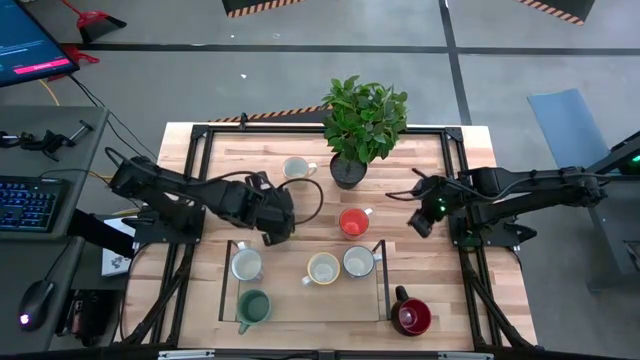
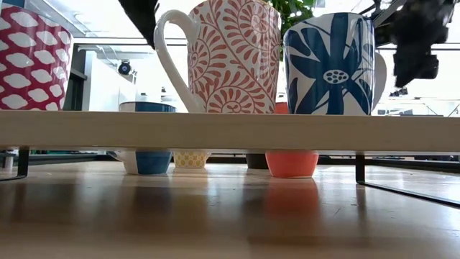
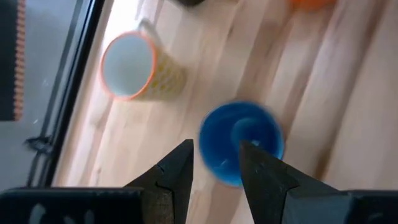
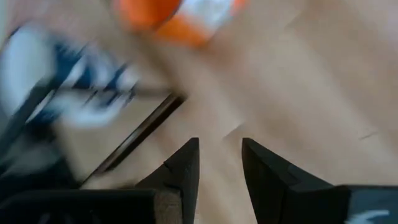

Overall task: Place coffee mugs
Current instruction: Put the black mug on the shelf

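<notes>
Red leaf-patterned mug [image 2: 230,57] beside blue-flowered mug [image 2: 329,65]; both claws released, empty

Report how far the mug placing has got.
Done: four mugs stand inside the black frame, among them a teal one.

In hand: nothing. The left gripper hovers open over the blue mug; the right gripper hangs open and empty.

Left: the blue, cream, orange and dark red mugs outside the frame.
</notes>
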`<state>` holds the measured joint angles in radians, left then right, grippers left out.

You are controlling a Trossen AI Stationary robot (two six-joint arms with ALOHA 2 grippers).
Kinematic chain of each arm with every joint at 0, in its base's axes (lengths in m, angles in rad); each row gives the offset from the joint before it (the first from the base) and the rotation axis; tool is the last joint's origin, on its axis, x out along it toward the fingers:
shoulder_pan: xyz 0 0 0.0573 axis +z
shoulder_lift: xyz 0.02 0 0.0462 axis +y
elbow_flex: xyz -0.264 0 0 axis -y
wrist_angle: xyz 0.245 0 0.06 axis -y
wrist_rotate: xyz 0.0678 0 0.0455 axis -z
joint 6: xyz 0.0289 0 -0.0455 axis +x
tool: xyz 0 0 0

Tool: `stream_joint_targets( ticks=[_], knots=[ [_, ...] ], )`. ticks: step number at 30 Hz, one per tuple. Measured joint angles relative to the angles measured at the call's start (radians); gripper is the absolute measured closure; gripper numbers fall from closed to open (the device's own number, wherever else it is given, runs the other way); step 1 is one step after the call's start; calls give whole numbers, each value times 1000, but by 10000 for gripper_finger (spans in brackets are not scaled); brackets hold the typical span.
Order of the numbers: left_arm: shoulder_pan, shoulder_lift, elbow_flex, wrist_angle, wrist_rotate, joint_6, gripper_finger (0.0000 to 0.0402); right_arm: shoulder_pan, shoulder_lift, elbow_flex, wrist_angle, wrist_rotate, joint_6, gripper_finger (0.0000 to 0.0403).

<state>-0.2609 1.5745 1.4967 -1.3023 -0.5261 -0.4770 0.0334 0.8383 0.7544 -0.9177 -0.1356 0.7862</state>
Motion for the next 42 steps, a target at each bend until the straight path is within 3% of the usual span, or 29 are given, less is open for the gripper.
stream_joint_targets(
  ticks=[5,10,13,17,20,23,30,42],
  knots=[
    [13,0,0,-52,-1,-16,288,38,0,0,32,-275,77,300],
    [13,0,0,-67,-4,-16,288,197,0,0,114,-367,246,300],
    [13,0,0,-67,-4,-17,288,328,0,0,199,-323,384,300],
    [11,0,0,-67,-3,-19,288,520,26,0,360,-147,533,300],
    [11,0,0,-67,5,-30,288,640,93,1,444,-27,609,300],
    [11,0,0,-71,8,-60,288,721,190,1,464,28,635,300],
    [11,0,0,-103,7,-69,288,775,425,83,315,62,612,300],
    [8,0,0,-109,24,-99,288,781,688,305,144,88,523,300]
  ],
)
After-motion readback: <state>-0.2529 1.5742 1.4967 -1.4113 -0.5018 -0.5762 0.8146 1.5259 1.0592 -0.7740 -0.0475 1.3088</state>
